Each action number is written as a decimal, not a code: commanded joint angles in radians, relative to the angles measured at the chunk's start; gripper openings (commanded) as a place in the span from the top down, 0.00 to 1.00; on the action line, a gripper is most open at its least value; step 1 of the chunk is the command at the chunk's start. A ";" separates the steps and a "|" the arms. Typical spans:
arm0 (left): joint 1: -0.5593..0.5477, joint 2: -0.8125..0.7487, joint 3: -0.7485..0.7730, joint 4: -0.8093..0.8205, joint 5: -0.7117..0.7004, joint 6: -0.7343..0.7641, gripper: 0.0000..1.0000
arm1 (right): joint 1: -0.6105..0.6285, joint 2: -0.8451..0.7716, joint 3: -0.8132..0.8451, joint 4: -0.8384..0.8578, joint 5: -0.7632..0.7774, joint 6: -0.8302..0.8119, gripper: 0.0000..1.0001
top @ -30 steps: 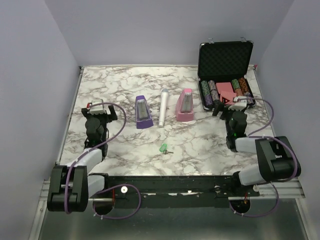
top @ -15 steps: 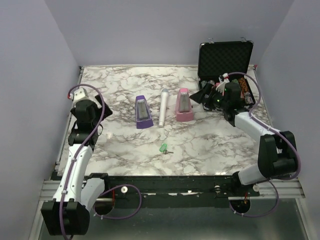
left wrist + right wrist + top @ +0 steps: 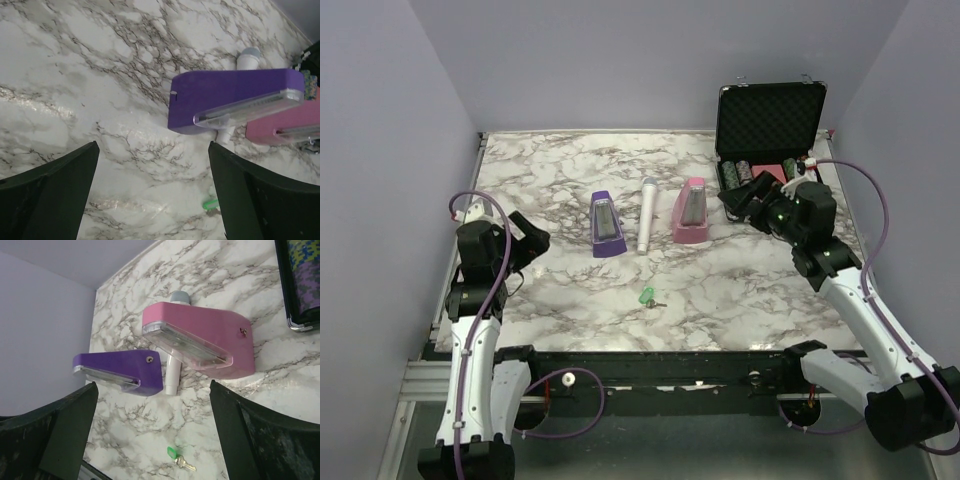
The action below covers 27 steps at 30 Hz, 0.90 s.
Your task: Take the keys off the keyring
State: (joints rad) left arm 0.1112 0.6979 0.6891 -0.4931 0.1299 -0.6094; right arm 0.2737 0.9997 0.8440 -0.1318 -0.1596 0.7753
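The key (image 3: 647,296) lies on the marble table near the front middle, a bright green oblong head with a small silver metal part (image 3: 185,463) beside it. It also shows in the right wrist view (image 3: 171,452) and low in the left wrist view (image 3: 211,204). The keyring is too small to make out where the green and silver parts join. My left gripper (image 3: 527,236) is open and empty, raised over the table's left side, far left of the key. My right gripper (image 3: 736,201) is open and empty, raised at the right, behind the key.
A purple wedge-shaped box (image 3: 604,224), a white microphone (image 3: 647,214) and a pink wedge-shaped box (image 3: 690,210) stand in a row behind the key. An open black case (image 3: 770,125) with poker chips (image 3: 745,177) sits at the back right.
Both arms have unfolded and risen from their rest poses, and both grippers now point toward the table's middle. The key and the other objects have not moved.
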 commanded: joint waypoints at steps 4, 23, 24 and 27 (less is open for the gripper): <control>-0.207 -0.031 0.070 -0.145 0.134 0.102 0.01 | 0.001 -0.016 0.029 -0.164 0.011 0.002 0.00; -0.915 0.460 0.153 0.010 -0.067 0.276 0.07 | 0.009 -0.070 -0.034 -0.104 -0.265 0.032 0.01; -0.917 0.485 0.153 0.024 -0.055 0.296 0.07 | 0.009 -0.070 -0.028 -0.106 -0.273 0.025 0.01; -0.917 0.566 0.167 0.060 -0.035 0.338 0.09 | 0.010 -0.064 -0.008 -0.111 -0.308 0.018 0.01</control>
State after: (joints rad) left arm -0.8001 1.1805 0.8276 -0.5217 0.0395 -0.3733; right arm 0.2760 0.9356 0.7990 -0.2562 -0.3866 0.8116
